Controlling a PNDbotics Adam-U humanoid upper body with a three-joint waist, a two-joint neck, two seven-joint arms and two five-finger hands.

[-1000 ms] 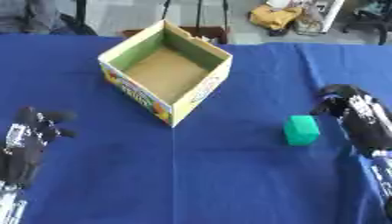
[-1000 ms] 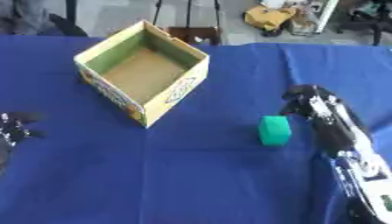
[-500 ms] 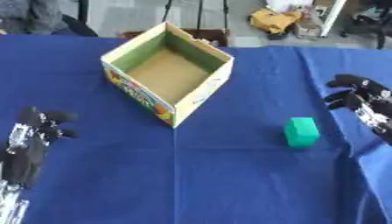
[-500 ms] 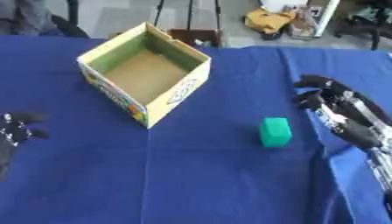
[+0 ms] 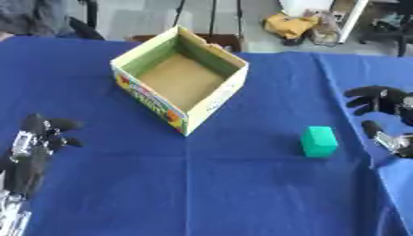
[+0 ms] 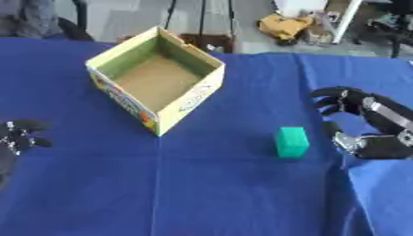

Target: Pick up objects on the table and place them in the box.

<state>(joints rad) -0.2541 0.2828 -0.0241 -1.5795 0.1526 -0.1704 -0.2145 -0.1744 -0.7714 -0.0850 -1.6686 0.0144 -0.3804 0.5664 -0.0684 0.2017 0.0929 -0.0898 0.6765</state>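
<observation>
A small green block stands on the blue tablecloth, right of centre. The open cardboard box, with a yellow-green printed outside and a bare brown floor, sits up and to the left of it and holds nothing. My right hand hovers just right of the block, apart from it, fingers spread and loosely curved toward it with nothing between them. My left hand rests at the lower left, fingers relaxed, far from both objects.
The blue cloth covers the whole table, with a fold line down the middle. Beyond the far edge are chair legs and a yellow bundle on the floor.
My right hand has drawn back to the right and turned, so its fingers now spread toward the block's side. The camera has shifted a little. The block, the box and the left hand stay put.
</observation>
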